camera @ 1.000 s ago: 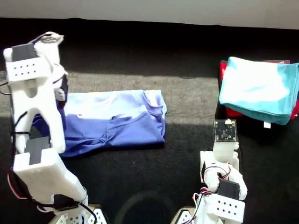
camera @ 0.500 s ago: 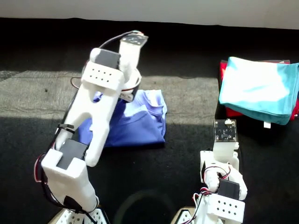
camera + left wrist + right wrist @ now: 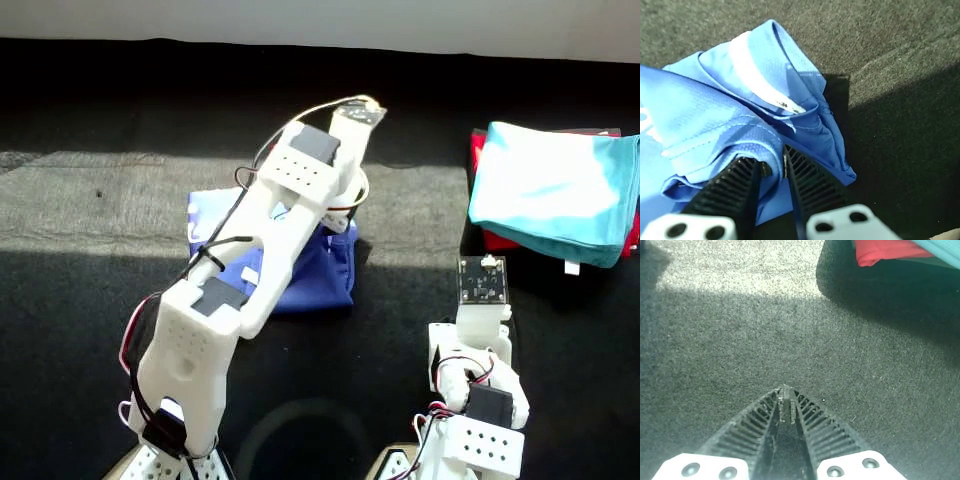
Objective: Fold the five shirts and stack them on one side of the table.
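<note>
A shirt [image 3: 325, 275] lies near the middle of the desk [image 3: 80, 200]. The left arm [image 3: 250, 270] stretches from the front edge over it, its jaws pinching a fold near the shirt's far right corner. A stack of folded shirts [image 3: 550, 190] sits well apart at the far right. The right arm [image 3: 480, 400] stands in front of that stack, its jaws together above bare desk.

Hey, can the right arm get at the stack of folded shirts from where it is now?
Probably yes. The right arm sits near the stack, with bare table between them and its jaws shut and empty.
</note>
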Motion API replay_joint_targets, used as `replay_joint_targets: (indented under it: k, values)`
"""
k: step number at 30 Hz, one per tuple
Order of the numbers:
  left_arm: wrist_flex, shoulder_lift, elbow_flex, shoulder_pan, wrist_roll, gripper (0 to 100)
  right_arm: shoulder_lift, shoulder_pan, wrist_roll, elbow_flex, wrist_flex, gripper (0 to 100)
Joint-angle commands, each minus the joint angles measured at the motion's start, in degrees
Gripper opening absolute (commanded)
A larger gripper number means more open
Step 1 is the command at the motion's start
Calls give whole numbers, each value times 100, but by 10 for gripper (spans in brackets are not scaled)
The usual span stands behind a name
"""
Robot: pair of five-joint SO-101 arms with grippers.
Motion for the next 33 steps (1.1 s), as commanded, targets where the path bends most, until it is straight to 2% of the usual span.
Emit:
replay_joint_targets:
  k: [1, 8, 14, 16, 21, 25, 26, 28, 33]
  values:
    - [-18, 312, -743, 154, 35, 9, -66, -57, -35, 558, -101, 12]
    - [79, 787, -1112, 163, 26, 15, -66, -57, -35, 558, -101, 12]
    - [905, 347, -1473, 145, 18, 215, -66, -57, -35, 567, -110, 12]
    - [1310, 84, -1789, 4, 9, 236, -66, -57, -35, 567, -110, 12]
    - [1574, -338, -1807, -760, 0, 185, -66, -57, -35, 567, -110, 12]
    - [1556, -347, -1393, -1332, -123, 0, -66, -57, -26, 567, -110, 12]
    - [1556, -312, -1200, -1420, -237, 23, -66, -57, -26, 567, -110, 12]
    - [1556, -171, -884, -1552, -440, 5, -66, -57, -26, 567, -110, 12]
    - [1371, 356, -567, -1666, -475, 9, -75, -57, -26, 567, -110, 12]
